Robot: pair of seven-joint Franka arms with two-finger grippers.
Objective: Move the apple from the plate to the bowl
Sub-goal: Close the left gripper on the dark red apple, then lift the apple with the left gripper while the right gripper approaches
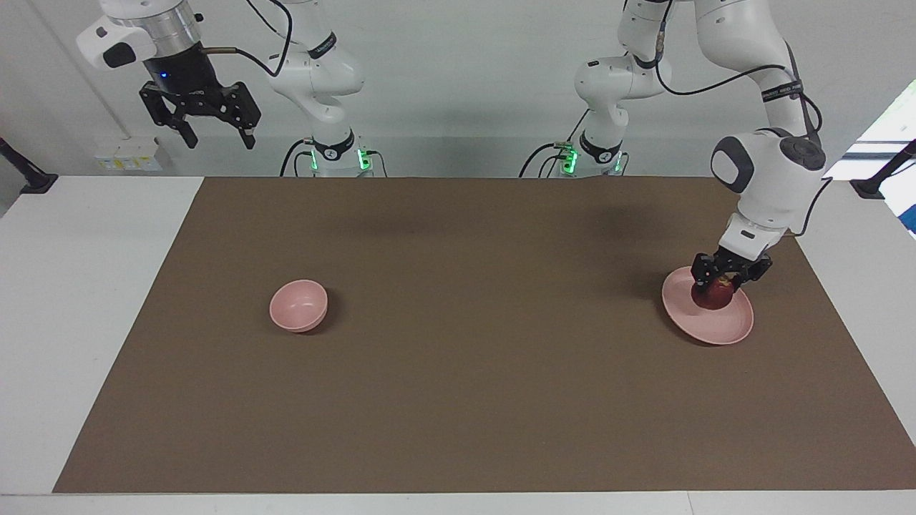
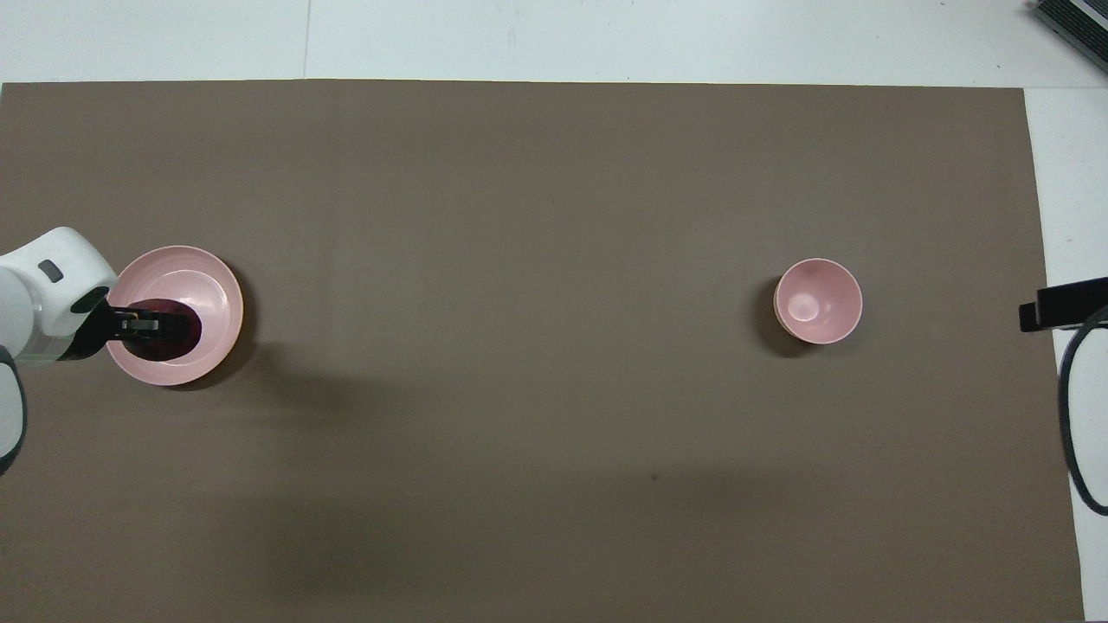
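Note:
My left gripper [image 1: 720,283] is shut on the dark red apple [image 1: 713,296], gripping it from above over the pale pink plate [image 1: 708,327] at the left arm's end of the table. The apple looks well clear of the plate's surface. From overhead, the apple [image 2: 169,336] and the left gripper [image 2: 145,325] cover the middle and left side of the plate [image 2: 206,284]. The small pink bowl [image 1: 298,306] stands with nothing in it toward the right arm's end, also seen from overhead [image 2: 818,300]. My right gripper [image 1: 212,134] waits open, high above the table's edge at the right arm's end.
A brown mat [image 1: 458,372] covers most of the white table [image 1: 86,286]. Nothing lies on the mat between plate and bowl. A black cable loop [image 2: 1073,407] hangs at the right arm's end in the overhead view.

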